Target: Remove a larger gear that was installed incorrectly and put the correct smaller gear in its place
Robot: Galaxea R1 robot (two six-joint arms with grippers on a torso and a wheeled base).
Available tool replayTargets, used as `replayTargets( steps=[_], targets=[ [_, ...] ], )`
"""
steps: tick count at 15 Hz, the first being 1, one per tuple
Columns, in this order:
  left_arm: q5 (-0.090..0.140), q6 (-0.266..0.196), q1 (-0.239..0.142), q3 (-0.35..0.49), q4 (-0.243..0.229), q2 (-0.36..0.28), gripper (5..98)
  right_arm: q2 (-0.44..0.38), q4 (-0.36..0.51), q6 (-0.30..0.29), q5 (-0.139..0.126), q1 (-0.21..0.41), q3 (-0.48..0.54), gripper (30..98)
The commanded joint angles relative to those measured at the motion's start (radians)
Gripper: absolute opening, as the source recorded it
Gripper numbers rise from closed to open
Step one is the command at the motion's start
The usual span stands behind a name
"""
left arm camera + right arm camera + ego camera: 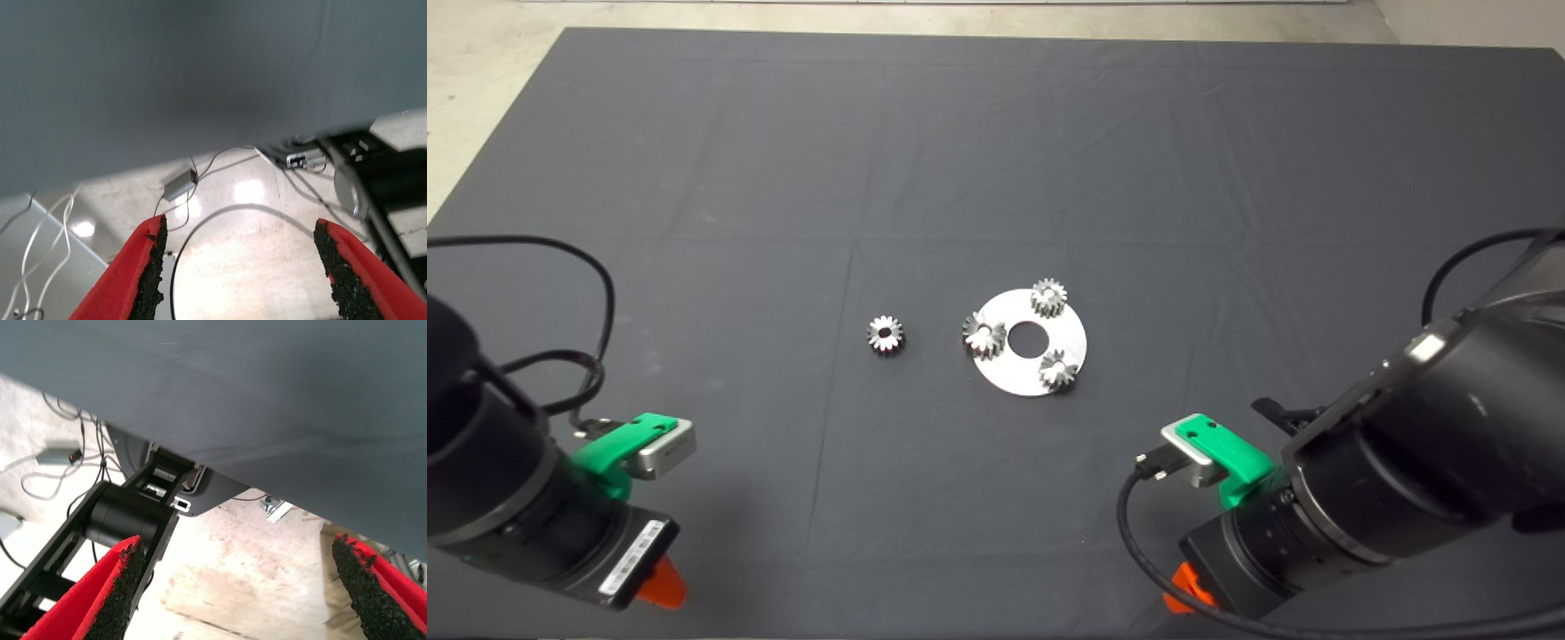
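Observation:
A round steel plate (pixel 1014 378) with a centre hole lies mid-mat in the head view and carries three small grey gears. The gear on its left rim (pixel 984 335) looks slightly the widest and appears to be the larger gear. The other two sit at the far side (pixel 1049 296) and the near right (pixel 1058 369). A loose smaller gear (pixel 886 334) lies flat on the mat left of the plate. My left gripper (pixel 240 233) waits open at the lower left, its red fingertip (pixel 663 587) showing. My right gripper (pixel 240 550) waits open at the lower right. Both hold nothing.
The dark mat (pixel 996 160) covers the table, with pale floor beyond its far-left corner. Both wrist views look past the mat's edge to the floor, with loose cables, a small grey box (pixel 180 185) and a black frame (pixel 120 520) under the table.

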Motion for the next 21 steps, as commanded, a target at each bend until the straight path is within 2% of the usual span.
replayTargets(
  steps=[1,2,4,5,7,10,12,14,17,18,20,21],
  targets=[
    [0.084,0.004,-0.012,-0.207,0.006,0.202,54.6,-0.285,0.014,-0.099,-0.093,-0.035,0.062,74.4],
    [0.084,0.004,-0.012,-0.288,0.013,0.278,54.6,-0.352,0.014,-0.147,-0.093,-0.037,0.062,74.4],
    [0.082,0.015,-0.013,-0.423,0.081,0.423,54.6,-0.598,0.013,-0.331,-0.092,-0.037,0.057,74.4],
    [0.079,0.029,-0.02,-0.461,0.086,0.47,54.6,-0.689,0.013,-0.405,-0.092,-0.035,0.051,74.4],
    [0.078,0.06,-0.043,-0.566,0.086,0.57,54.6,-0.79,0.013,-0.495,-0.092,-0.035,0.036,74.4],
    [0.078,0.123,-0.134,-0.732,0.084,0.669,54.6,-0.826,0.013,-0.524,-0.092,-0.037,0.034,74.4],
    [0.079,0.145,-0.177,-0.761,0.084,0.681,54.6,-0.812,0.006,-0.523,-0.092,-0.037,0.026,74.4],
    [0.081,0.145,-0.179,-0.752,0.084,0.693,54.6,-0.796,0.005,-0.523,-0.092,-0.037,-0.006,74.4],
    [0.073,0.135,-0.179,-0.766,0.084,0.774,59.0,-0.797,0.006,-0.523,-0.092,-0.039,-0.002,74.4],
    [0.065,0.129,-0.178,-0.768,0.084,0.806,59.1,-0.799,0.008,-0.523,-0.092,-0.039,0.004,74.4],
    [-0.014,0.111,-0.176,-0.8,0.084,0.853,64.4,-0.797,0.011,-0.523,-0.092,-0.039,0.017,74.4],
    [-0.037,0.106,-0.176,-0.8,0.084,0.88,65.4,-0.796,0.013,-0.521,-0.092,-0.039,0.019,74.4]
  ],
)
